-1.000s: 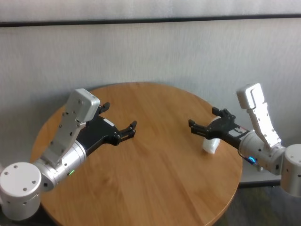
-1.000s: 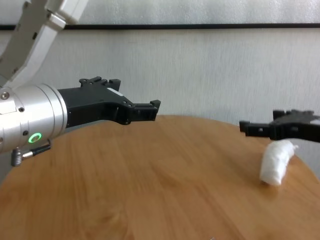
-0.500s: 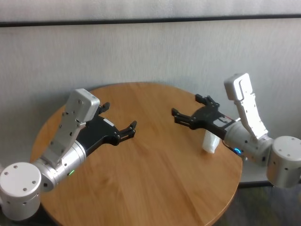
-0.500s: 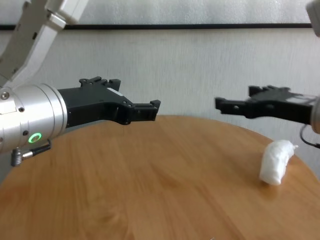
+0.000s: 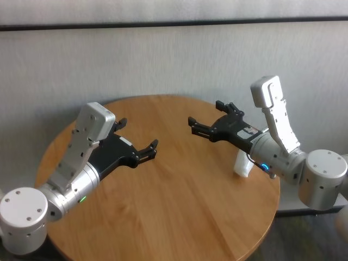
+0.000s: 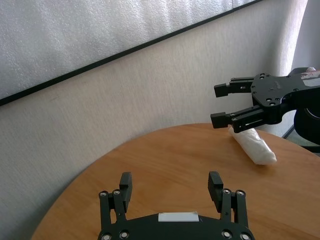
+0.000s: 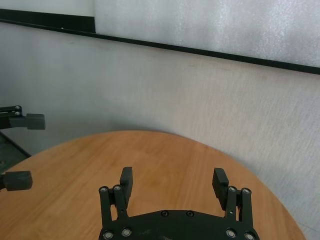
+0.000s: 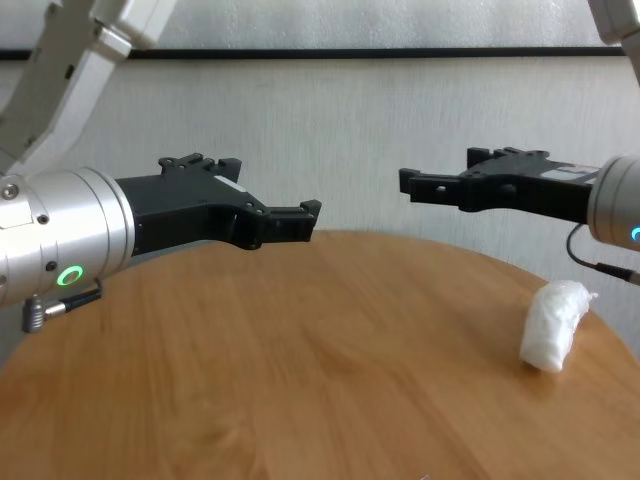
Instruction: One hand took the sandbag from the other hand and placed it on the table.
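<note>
we see the sandbag point(image 8: 553, 325) lying near the desk point(image 5: 179, 206) right edge. our right gripper point(image 5: 209, 124) and left gripper point(image 5: 136, 141) hover above, fingers apart, wide bare wood between them.

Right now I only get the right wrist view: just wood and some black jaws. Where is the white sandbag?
Observer: The sandbag lies on the table near its right edge, under the right arm.
Operator: Is anything holding it?
Observer: No. It lies free, and the right gripper hangs in the air above and beyond it, not touching it.
Operator: And the other arm?
Observer: The left gripper hovers over the table's left side, far from the bag, with its jaws open and empty.
</note>
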Controlling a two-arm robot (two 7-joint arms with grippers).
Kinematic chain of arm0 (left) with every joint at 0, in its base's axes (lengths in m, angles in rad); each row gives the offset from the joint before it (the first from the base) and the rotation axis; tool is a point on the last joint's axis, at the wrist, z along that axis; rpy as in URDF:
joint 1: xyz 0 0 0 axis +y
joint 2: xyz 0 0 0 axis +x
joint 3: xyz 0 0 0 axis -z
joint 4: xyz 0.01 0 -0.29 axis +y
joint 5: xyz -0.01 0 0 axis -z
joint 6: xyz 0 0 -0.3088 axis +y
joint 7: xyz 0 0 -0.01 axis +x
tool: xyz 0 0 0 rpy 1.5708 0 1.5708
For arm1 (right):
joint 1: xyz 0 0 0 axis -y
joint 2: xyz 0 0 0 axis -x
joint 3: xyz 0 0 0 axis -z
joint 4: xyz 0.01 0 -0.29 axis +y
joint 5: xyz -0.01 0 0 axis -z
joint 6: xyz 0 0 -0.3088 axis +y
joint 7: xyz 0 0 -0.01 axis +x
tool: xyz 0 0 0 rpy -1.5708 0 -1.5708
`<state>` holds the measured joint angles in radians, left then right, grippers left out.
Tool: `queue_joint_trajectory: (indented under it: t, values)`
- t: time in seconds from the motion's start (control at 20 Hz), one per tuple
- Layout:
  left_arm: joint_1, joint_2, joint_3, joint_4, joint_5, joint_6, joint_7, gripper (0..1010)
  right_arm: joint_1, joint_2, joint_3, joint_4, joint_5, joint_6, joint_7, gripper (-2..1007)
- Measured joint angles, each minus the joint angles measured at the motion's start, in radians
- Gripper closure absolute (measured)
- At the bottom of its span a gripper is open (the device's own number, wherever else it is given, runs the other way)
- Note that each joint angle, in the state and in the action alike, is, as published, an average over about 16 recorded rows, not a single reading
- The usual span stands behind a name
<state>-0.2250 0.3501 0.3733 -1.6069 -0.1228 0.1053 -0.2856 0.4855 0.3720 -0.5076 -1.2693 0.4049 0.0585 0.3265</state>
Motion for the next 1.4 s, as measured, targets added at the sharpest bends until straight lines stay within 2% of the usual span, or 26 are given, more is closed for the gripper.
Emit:
queue_joint_trajectory:
  t: [0.55,0.95,1.4]
  values:
    - [0.0,0.0,0.0,0.0,0.0,0.0,0.0,9,0.0,-0.029,0.005,0.011,-0.016,0.001,0.034,2]
    - [0.0,0.0,0.0,0.0,0.0,0.0,0.0,9,-0.002,-0.033,0.004,0.013,-0.023,-0.001,0.045,2]
    - [0.0,0.0,0.0,0.0,0.0,0.0,0.0,9,-0.002,-0.032,0.004,0.013,-0.022,-0.001,0.042,2]
